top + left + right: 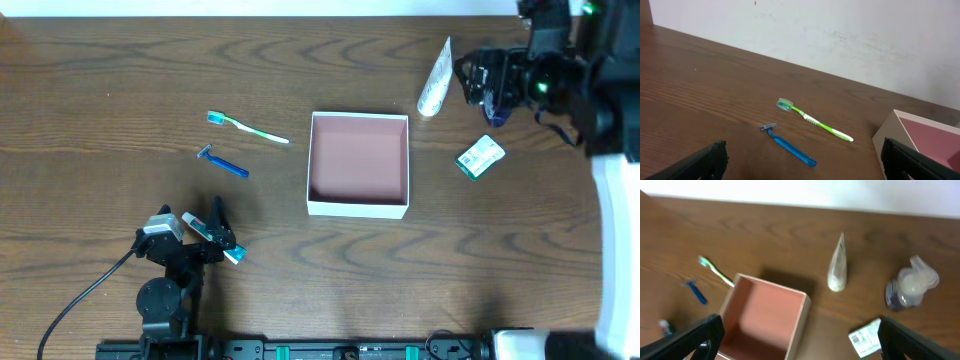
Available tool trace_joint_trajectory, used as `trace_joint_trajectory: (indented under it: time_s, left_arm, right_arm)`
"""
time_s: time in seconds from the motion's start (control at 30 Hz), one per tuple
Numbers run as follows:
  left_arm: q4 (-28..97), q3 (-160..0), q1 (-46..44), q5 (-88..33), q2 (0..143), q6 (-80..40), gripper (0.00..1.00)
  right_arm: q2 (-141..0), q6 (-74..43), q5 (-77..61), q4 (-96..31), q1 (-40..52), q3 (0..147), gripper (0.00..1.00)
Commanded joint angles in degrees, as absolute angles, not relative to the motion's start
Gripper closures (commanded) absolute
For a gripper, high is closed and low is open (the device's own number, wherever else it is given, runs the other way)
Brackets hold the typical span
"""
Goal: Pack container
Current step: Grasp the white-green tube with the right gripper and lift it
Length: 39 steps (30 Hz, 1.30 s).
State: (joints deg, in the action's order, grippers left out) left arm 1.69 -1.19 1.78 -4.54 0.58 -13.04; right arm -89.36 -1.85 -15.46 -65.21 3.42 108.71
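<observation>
Mid-table, the empty container [358,160] sits square to the edges between both arms, with the right gripper [470,85], jaws spread and holding nothing, off its far right corner and nearer than the left gripper [207,224], likewise spread, by the near edge.

Quantities: one container [358,160]; one toothbrush [247,127] and one blue razor [224,163] ahead of the left gripper [190,215]; one small white-and-teal item [232,255] at its fingers; one white tube [434,80], one clear bottle [910,285] and one green-and-white packet [480,157] near the right gripper [478,92].
</observation>
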Motion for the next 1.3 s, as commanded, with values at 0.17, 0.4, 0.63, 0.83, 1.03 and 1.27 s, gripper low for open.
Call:
trace_joint_trajectory:
  time_s: [0.17, 0.4, 0.63, 0.83, 1.03, 1.27]
  left_arm:
    - [3.64, -0.23, 1.80, -5.58, 0.30, -12.10, 0.02]
    - [3.64, -0.23, 1.80, -5.58, 0.30, -12.10, 0.02]
    - [3.64, -0.23, 1.80, -5.58, 0.30, -12.08, 0.02]
    - [3.64, -0.23, 1.80, -5.58, 0.30, -12.10, 0.02]
    - [3.64, -0.23, 1.80, -5.58, 0.30, -12.10, 0.02]
    - [3.62, -0.23, 1.80, -5.58, 0.30, -12.08, 0.02]
  right_arm:
    - [-100.42, 2.42, -3.05, -64.88, 8.99, 110.39, 0.01]
    - [-106.85, -2.33, 4.71, -61.63, 11.44, 110.39, 0.01]
    - [-109.14, -7.29, 7.97, -57.10, 11.42, 110.34, 0.04]
    - [-111.92, -7.27, 8.16, -54.08, 11.35, 110.34, 0.08]
    - [-115.20, -7.27, 7.94, -52.56, 11.16, 110.34, 0.18]
    - [-116.27, -7.22, 7.49, -50.63, 10.76, 110.34, 0.29]
